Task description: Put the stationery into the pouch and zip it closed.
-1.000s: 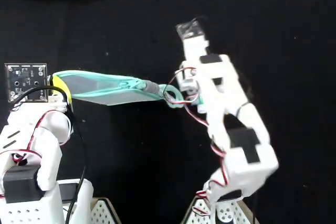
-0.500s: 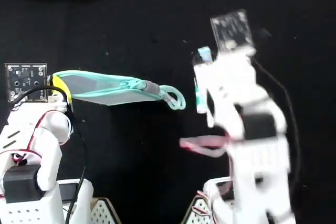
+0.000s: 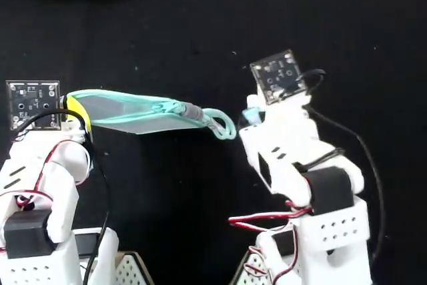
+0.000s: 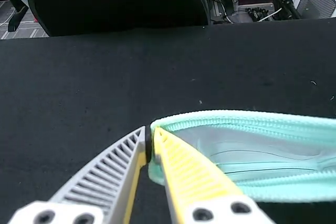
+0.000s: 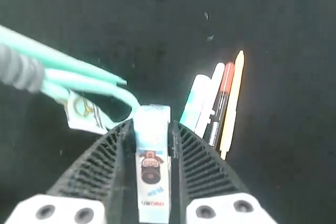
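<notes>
- Two arms stand at the black surface (image 3: 167,31), and the teal pouch (image 3: 127,113) is stretched out between them, lifted at one end.
- The left gripper (image 4: 149,141) is pinched tight on the pouch's end seam, grey finger on one side and yellow on the other. Neither it nor the pouch has shifted over the last second.
- The right gripper (image 5: 151,125) is closed narrowly on a small pale blue stick (image 5: 152,171) with a printed label, which stands upright between its fingers.
- A second ago the right arm was stretched forward with its gripper out past the pouch's cord loop (image 3: 225,127). Half a second ago it had swung up and away with the stick. Now it is folded back lower, with the stick held just beside the loop.
- Just past the stick, a row of pens (image 5: 212,103) and a yellow pencil lie side by side on the surface, touching one another and apart from the pouch.
- I cannot tell whether the pouch's zip is open.
</notes>
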Controlling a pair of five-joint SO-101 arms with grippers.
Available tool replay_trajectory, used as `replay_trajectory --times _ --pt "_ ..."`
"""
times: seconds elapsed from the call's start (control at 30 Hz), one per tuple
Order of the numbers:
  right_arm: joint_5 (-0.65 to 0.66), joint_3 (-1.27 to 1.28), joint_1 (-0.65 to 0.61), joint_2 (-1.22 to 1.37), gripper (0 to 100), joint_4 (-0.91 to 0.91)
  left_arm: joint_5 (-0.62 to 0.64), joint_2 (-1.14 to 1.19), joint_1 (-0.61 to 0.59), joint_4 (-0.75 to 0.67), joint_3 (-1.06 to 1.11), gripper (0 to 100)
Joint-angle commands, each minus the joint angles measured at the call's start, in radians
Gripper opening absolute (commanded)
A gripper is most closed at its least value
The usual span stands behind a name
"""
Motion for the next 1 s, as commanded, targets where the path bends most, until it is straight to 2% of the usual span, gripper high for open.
replay_trajectory --times 0.0,0.07,0.13,0.33,0.47,0.7,0.97 --pt "0.041 0.039 -0.009 0.008 1.2 0.005 -0.014 0.011 0.004 0.031 0.05 3" --pt "0.071 0.099 0.008 0.005 1.2 0.005 -0.014 0.011 0.002 0.031 0.05 3" --pt "0.094 0.147 0.078 0.004 1.2 -0.005 -0.014 0.011 -0.001 0.031 0.05 3" --pt "0.203 0.285 0.437 0.012 1.2 -0.118 -0.014 0.011 0.004 0.031 0.05 3" --pt "0.273 0.414 0.585 0.012 1.2 -0.215 -0.014 0.011 0.004 0.031 0.05 3" --pt "0.29 0.544 0.671 0.12 1.2 -0.419 -0.012 0.011 0.005 0.031 0.05 3" --pt "0.276 0.286 0.727 0.618 1.2 -0.43 -0.012 0.011 0.005 0.031 0.05 3"
